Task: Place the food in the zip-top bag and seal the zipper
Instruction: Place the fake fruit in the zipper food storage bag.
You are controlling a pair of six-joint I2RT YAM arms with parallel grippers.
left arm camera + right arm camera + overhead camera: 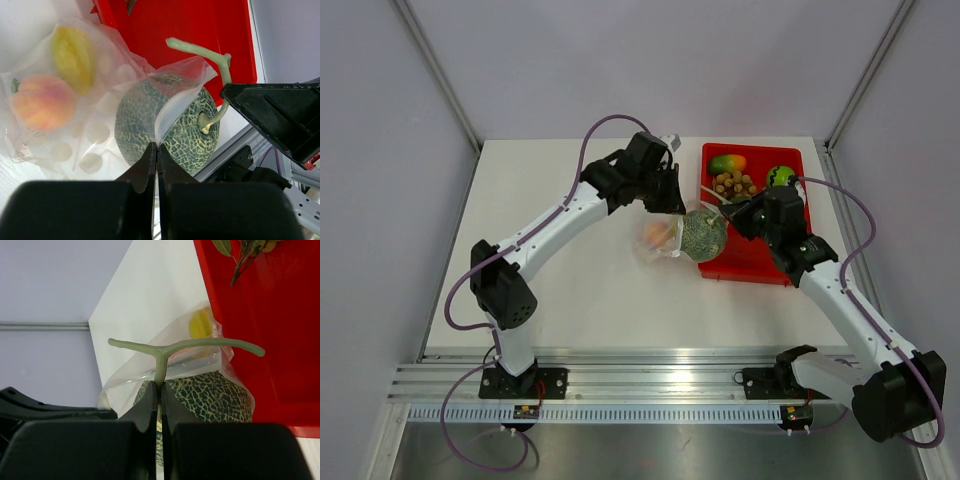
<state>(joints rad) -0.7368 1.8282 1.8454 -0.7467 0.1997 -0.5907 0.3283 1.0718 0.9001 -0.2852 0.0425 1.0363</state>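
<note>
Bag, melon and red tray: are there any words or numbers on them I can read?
None can be read.
Zip-top bag: no print.
Melon: only netting.
Red tray: plain.
Small board at the left arm's base: too small to read.

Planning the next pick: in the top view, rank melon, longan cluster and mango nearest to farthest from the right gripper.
1. Melon, stem in the right gripper.
2. Longan cluster, just beyond, in the tray.
3. Mango, tray's far edge.
</note>
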